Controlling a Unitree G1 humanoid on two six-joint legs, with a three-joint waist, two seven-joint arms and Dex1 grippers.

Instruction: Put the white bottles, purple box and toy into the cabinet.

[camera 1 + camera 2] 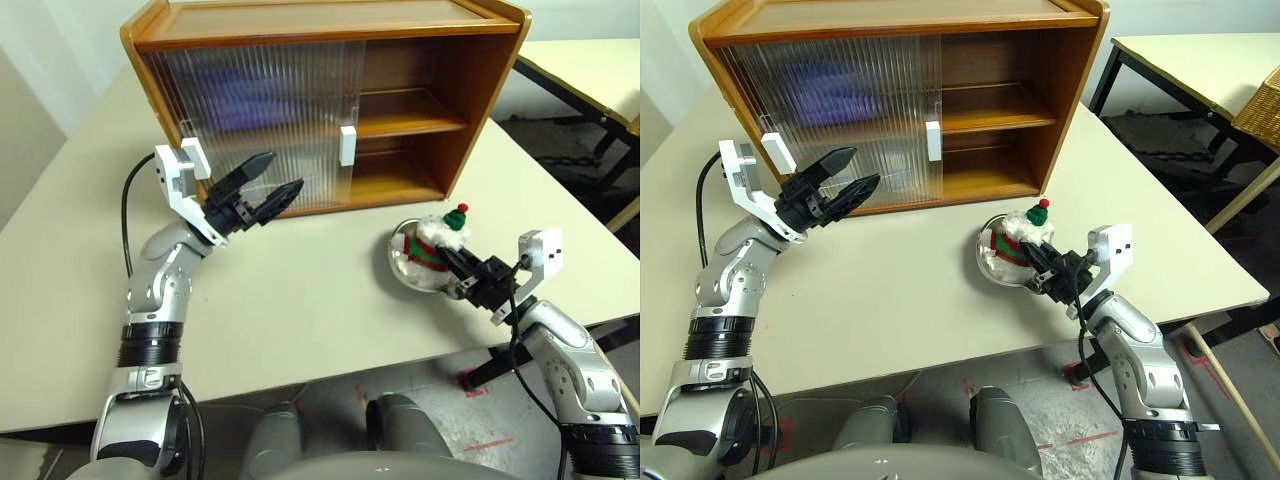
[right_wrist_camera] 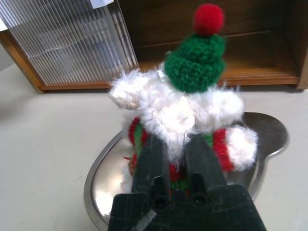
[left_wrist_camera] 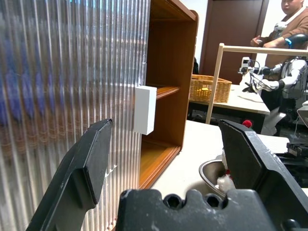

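We've got the toy [image 2: 183, 103] sitting in a steel bowl [image 2: 269, 132] on the worktop [image 1: 300, 290], at about 5 o'clock from the cabinet [image 1: 330, 100]. Our right hand [image 2: 175, 159] is pinching its scarf, hiding its lower body. Left hand [image 1: 262, 188] is spread wide, hovering by the ribbed door [image 1: 260, 120]; behind it we only make out a purple blur.

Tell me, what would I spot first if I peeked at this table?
Probably the toy, a fluffy white snowman in a green hat with a red pompom, sitting in a shiny steel bowl while the right gripper pinches it. Behind it stands the big orange-brown cabinet, its right side open, and the left gripper hovers open by the ribbed doors.
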